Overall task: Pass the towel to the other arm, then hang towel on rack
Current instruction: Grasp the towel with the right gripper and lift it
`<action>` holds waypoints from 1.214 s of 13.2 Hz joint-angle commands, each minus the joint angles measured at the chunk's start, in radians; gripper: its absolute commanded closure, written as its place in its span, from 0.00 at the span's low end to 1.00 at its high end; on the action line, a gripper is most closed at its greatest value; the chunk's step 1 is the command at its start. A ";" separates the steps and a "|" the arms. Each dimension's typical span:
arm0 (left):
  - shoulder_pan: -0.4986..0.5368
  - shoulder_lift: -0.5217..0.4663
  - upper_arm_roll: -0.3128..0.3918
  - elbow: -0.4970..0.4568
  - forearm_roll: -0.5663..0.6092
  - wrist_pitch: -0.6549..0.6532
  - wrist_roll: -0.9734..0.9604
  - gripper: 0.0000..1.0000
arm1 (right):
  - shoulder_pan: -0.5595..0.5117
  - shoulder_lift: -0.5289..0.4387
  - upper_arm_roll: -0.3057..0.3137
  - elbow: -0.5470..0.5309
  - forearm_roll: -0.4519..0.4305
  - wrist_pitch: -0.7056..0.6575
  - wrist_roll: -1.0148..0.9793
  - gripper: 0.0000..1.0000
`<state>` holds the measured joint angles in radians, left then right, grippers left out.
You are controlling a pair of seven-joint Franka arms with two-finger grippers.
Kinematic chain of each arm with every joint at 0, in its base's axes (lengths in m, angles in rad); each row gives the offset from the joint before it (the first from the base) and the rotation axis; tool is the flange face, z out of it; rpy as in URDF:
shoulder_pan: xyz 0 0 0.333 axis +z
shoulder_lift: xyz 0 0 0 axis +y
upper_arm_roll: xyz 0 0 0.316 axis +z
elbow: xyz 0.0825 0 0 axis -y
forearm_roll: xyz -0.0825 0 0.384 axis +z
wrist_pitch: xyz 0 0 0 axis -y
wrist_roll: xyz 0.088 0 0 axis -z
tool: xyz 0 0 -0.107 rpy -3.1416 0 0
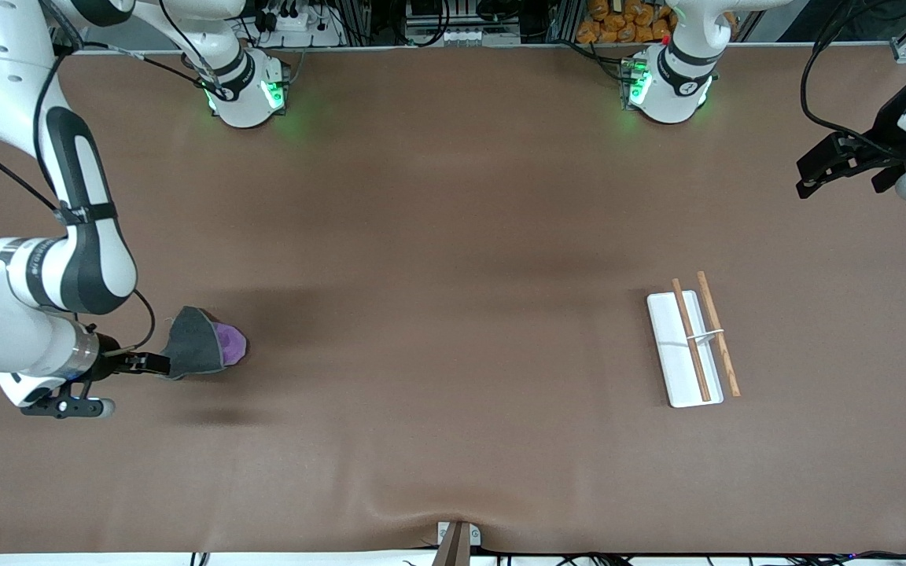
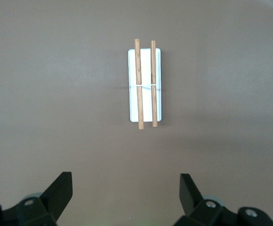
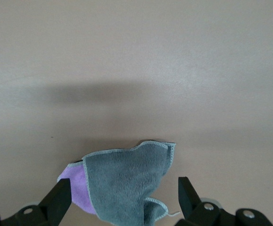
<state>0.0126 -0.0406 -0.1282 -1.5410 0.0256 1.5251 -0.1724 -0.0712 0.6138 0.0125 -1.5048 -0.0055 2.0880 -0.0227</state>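
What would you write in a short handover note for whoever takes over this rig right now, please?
Right gripper: open at the towel, which lies on the table at the right arm's end; not gripped yet.
Left gripper: open, waiting in the air over the table at the left arm's end.
Rack: on the table toward the left arm's end, rods bare.
Done: nothing yet.
Left: grasp the towel, pass it to the left gripper, hang it on the rack.

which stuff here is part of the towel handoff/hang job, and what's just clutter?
Job:
- towel, at the right hand; fingers apart either side of it in the wrist view
- rack, toward the left arm's end
- left hand, open, waiting up off the table

Not job:
- wooden piece at the table's near edge
- nothing else loose on the table
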 commanded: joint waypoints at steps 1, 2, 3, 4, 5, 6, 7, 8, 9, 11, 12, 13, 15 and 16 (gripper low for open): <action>0.003 -0.005 0.004 -0.010 -0.016 0.010 0.022 0.00 | -0.028 0.026 0.012 0.025 -0.014 0.021 -0.011 0.00; 0.004 -0.005 0.004 -0.010 -0.016 0.010 0.022 0.00 | -0.033 0.035 0.012 0.023 -0.014 0.032 -0.013 0.00; 0.004 -0.005 0.004 -0.010 -0.016 0.010 0.022 0.00 | -0.044 0.044 0.012 0.021 -0.014 0.032 -0.013 0.00; 0.006 -0.007 0.004 -0.010 -0.016 0.010 0.022 0.00 | -0.061 0.050 0.014 0.009 -0.013 0.029 -0.016 0.00; 0.006 -0.007 0.004 -0.010 -0.016 0.010 0.022 0.00 | -0.064 0.052 0.014 -0.017 -0.008 0.023 -0.014 0.00; 0.004 -0.005 0.005 -0.010 -0.016 0.010 0.022 0.00 | -0.065 0.050 0.014 -0.040 -0.008 0.020 -0.013 0.00; 0.004 -0.005 0.005 -0.010 -0.016 0.010 0.022 0.00 | -0.065 0.050 0.015 -0.066 -0.005 0.018 -0.011 0.00; 0.004 -0.005 0.004 -0.010 -0.016 0.012 0.022 0.00 | -0.064 0.050 0.015 -0.089 -0.001 0.018 -0.011 0.00; 0.004 -0.005 0.004 -0.010 -0.016 0.012 0.022 0.00 | -0.064 0.050 0.015 -0.103 -0.001 0.018 -0.011 0.00; 0.004 -0.005 0.004 -0.010 -0.016 0.012 0.022 0.00 | -0.067 0.052 0.015 -0.117 0.001 0.021 -0.011 0.00; 0.004 -0.005 0.005 -0.010 -0.016 0.012 0.022 0.00 | -0.065 0.052 0.017 -0.124 0.004 0.021 -0.011 0.12; 0.004 -0.004 0.004 -0.010 -0.016 0.012 0.022 0.00 | -0.064 0.052 0.018 -0.126 0.004 0.020 -0.011 0.41; 0.004 -0.001 0.005 -0.008 -0.016 0.013 0.022 0.00 | -0.065 0.053 0.018 -0.146 0.022 0.026 -0.011 0.95; 0.006 0.001 0.004 -0.008 -0.016 0.013 0.022 0.00 | -0.064 0.053 0.018 -0.150 0.060 0.021 -0.011 1.00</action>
<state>0.0136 -0.0389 -0.1271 -1.5465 0.0256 1.5280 -0.1724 -0.1230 0.6777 0.0177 -1.6278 0.0106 2.1051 -0.0289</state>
